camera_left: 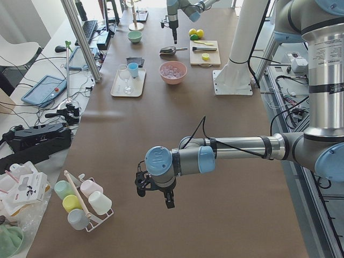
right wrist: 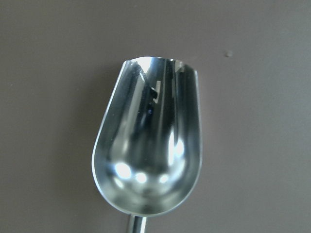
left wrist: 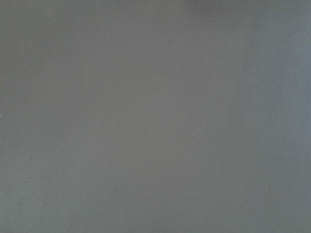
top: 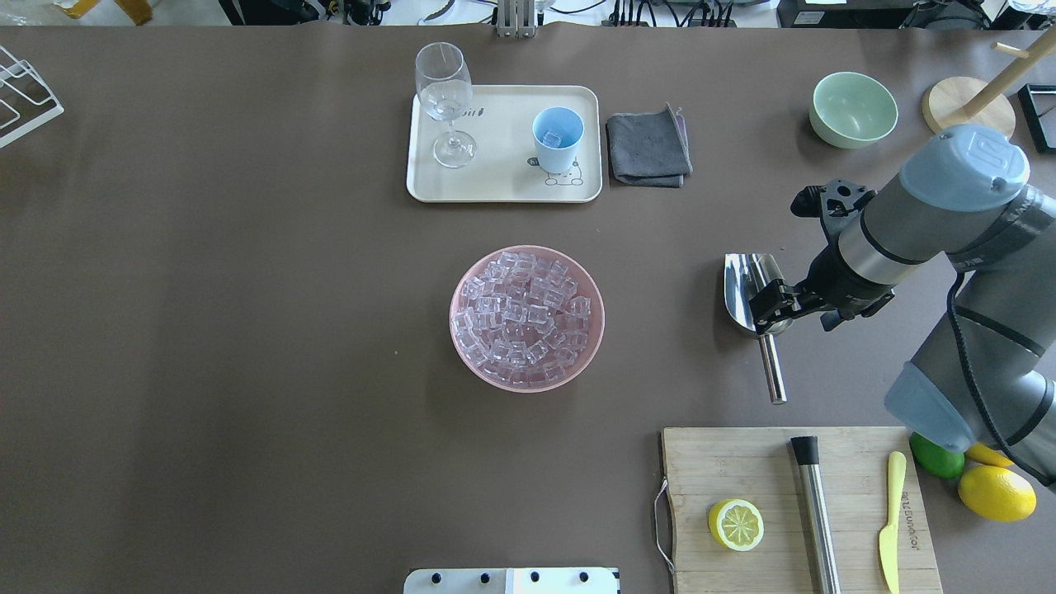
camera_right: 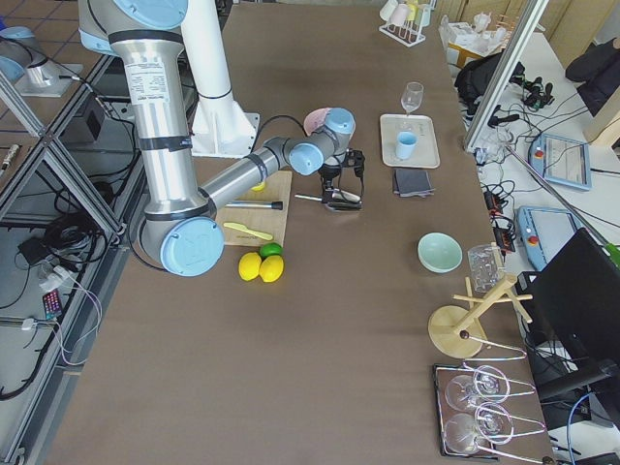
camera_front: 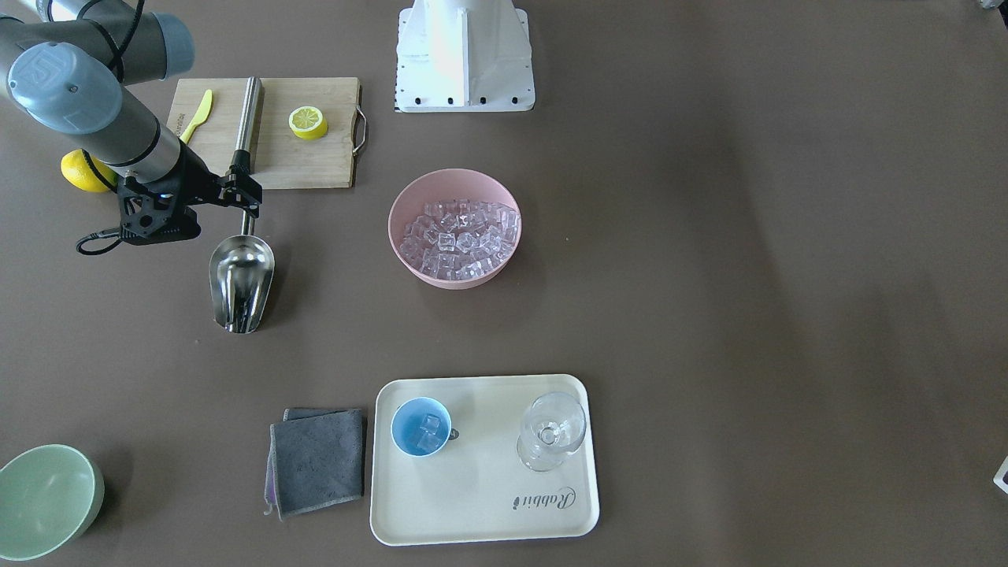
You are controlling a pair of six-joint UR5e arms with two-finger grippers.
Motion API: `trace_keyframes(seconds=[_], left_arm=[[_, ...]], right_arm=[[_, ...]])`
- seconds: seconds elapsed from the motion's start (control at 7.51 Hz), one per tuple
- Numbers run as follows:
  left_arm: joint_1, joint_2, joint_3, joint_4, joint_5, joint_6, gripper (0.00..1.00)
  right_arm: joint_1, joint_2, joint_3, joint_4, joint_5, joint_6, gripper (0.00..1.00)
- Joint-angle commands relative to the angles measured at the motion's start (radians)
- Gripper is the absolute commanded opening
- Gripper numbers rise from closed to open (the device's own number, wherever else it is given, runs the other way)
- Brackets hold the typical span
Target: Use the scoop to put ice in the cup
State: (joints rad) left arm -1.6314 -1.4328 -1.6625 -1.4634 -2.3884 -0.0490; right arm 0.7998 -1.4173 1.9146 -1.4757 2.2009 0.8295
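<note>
The steel scoop [camera_front: 240, 279] lies on the table with its bowl empty, as the right wrist view [right wrist: 148, 155] shows. My right gripper [camera_front: 242, 193] sits over the scoop's handle, open; it also shows in the overhead view [top: 771, 309] beside the scoop [top: 742, 289]. The ice [camera_front: 461, 236] fills the pink bowl [camera_front: 390, 228] at mid-table. The light blue cup [camera_front: 421, 427] stands on the cream tray [camera_front: 488, 504] with a few cubes inside. My left gripper [camera_left: 156, 189] hangs far off over bare table; I cannot tell if it is open.
A stemmed glass [camera_front: 551, 429] stands on the tray beside the cup. A grey cloth [camera_front: 316, 459] lies next to the tray. A green bowl [camera_front: 43, 500] is at the corner. Behind the scoop is a cutting board [camera_front: 315, 165] with a steel cylinder, knife and lemon half.
</note>
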Motion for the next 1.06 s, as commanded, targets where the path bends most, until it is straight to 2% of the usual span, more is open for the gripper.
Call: trace_keyframes(seconds=[0.0, 0.13, 0.27, 0.67, 0.93], left_arm=[[0.001, 0.0, 0.001, 0.0, 0.0, 0.001, 0.98], [0.001, 0.0, 0.0, 0.0, 0.0, 0.0, 0.98], [0.001, 0.0, 0.0, 0.0, 0.0, 0.0, 0.98], [0.001, 0.0, 0.0, 0.0, 0.0, 0.001, 0.98], [0.001, 0.0, 0.0, 0.001, 0.0, 0.0, 0.98]], right_arm=[[0.106, -0.08, 0.017, -0.002, -0.041, -0.22, 0.98], [0.13, -0.107, 0.011, -0.003, -0.093, -0.258, 0.98], [0.177, -0.139, 0.008, -0.003, -0.107, -0.326, 0.98], [0.381, -0.267, -0.005, -0.003, -0.095, -0.606, 0.98], [0.587, -0.296, -0.113, -0.002, 0.003, -0.832, 0.99]])
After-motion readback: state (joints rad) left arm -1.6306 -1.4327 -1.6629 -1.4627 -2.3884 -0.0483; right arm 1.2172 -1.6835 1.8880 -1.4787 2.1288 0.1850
